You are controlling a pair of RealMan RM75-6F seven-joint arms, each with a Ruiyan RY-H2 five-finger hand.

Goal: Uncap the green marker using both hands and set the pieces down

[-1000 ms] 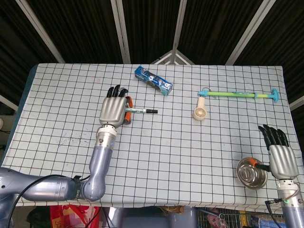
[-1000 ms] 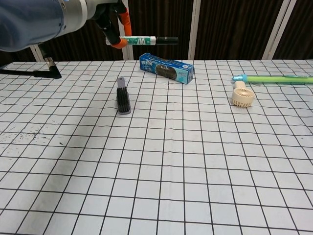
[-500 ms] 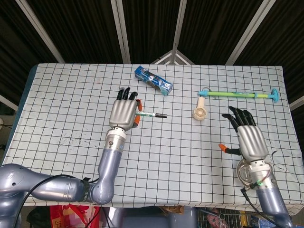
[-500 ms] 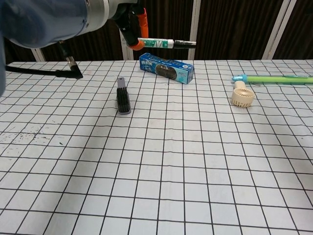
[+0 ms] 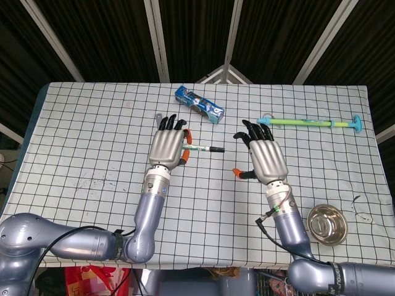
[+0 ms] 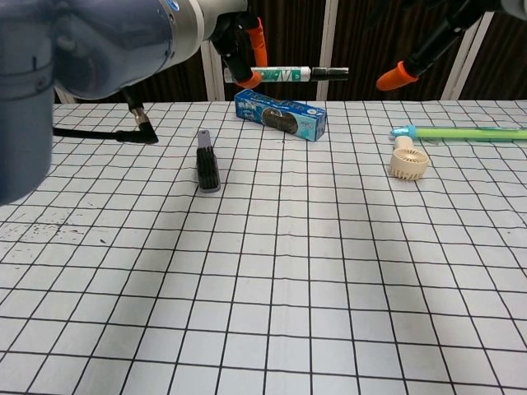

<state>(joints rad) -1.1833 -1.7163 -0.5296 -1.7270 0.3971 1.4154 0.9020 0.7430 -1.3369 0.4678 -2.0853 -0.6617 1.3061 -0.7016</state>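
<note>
Green-labelled marker (image 6: 284, 74): slim white plastic barrel with green print and a black cap (image 6: 328, 73) at its free end; held level in the air above the table, cap pointing toward the robot's right.
Left hand (image 5: 168, 148): grips the barrel end of the marker, fingers wrapped round it, cap end sticking out clear.
Right hand (image 5: 265, 159): holds nothing, fingers spread, thumb out; near the cap but apart from it.
Handling: I judge the marker light, stiff and smooth, so it may slip or twist in the grip when pulled; the cap likely sits on by friction and needs a straight pull along the barrel.
Where to take hold: the black cap itself, pinched between thumb and fingers, with the left hand keeping the barrel.
Risk: a skewed pull could lever the thin marker out of the left hand.
Table (image 6: 280, 271): white cloth with a black grid.
Nearby: blue rectangular box (image 6: 280, 112), grey and black brush (image 6: 207, 161), small beige handheld fan (image 6: 408, 160), long green and blue stick (image 6: 461, 132), steel bowl (image 5: 327, 224).
</note>
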